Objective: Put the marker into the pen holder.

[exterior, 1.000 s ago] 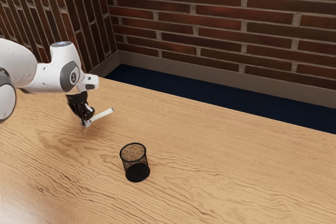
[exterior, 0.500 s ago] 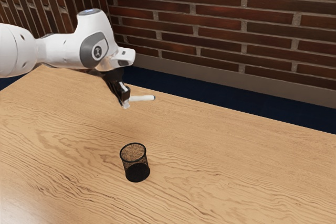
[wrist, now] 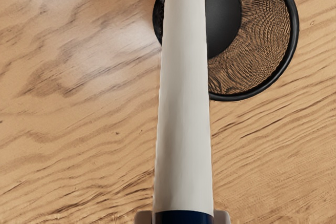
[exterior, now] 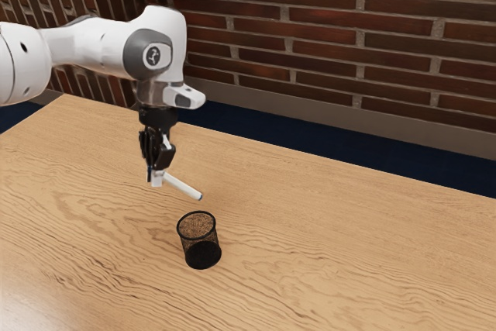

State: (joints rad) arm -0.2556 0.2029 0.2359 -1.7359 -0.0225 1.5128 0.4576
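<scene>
Hand (exterior: 157, 179) is closed on the marker (exterior: 183, 185) near one end. Since the last exterior picture it's straightened to near upright, and the marker has gone from roughly level to slanting down, free end now aimed right and near, toward the pen holder (exterior: 198, 239). Holder hasn't moved: upright on the worktop (exterior: 341, 246), on the near side and a bit right of the hand. Marker's still in the air, outside the holder. So you're past pickup and into lining up, I'd say.

Exterior view gives you posture: hand fairly upright, marker sticking out sideways with a downward slant. Wrist view adds the grip: pale pads (wrist: 222, 217) flank the marker at its blue band (wrist: 184, 217), and the barrel crosses the holder's rim in that line of sight. You also get a look inside the opening. That overlap doesn't prove it's over the hole; can't tell the clearance.

You'll likely need to carry it nearer and tip it steeper before lowering. Go in at this slant and you could catch the rim or knock the holder over.
</scene>
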